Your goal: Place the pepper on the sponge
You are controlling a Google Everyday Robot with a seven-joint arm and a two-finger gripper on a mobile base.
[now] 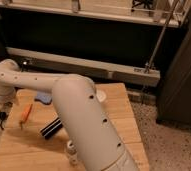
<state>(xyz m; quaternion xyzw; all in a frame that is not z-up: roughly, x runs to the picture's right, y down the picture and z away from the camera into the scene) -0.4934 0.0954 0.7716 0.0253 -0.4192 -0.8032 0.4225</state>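
Fingers of the gripper (1, 118) stand apart and empty at the left edge of the table (19, 147), just beside the orange pepper (25, 115). It lies on the wood near that edge, apart from the blue sponge (43, 98) toward the back edge. A glancing approach could roll the slender pepper off the side; released off-centre, it could slide from the soft pad.

The arm (81, 115) reaches left, gripper (2, 116) low, spread apart.
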